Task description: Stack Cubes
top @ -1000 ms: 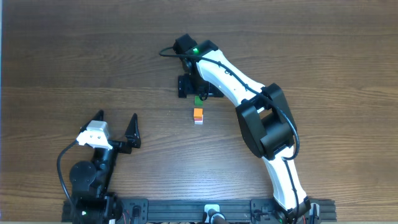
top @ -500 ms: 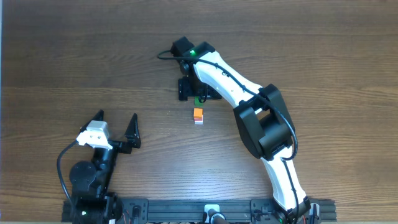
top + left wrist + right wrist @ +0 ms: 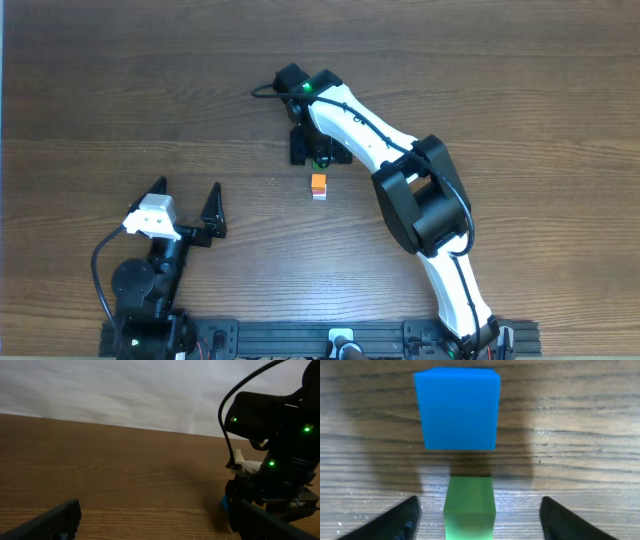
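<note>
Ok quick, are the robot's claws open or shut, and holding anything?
Left gripper: open, holding nothing.
Right gripper: open, fingers either side of the green cube, not gripping it.

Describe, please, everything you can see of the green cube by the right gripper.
The green cube is a plain, matte block with crisp edges, and looks like plastic or painted wood. It sits flat on the wooden table, centred between the right gripper's open fingers, which stand clear of it on both sides. Just beyond it lies the blue cube, with a narrow shadowed strip between them, so they look apart. Nothing rests on top of it.
</note>
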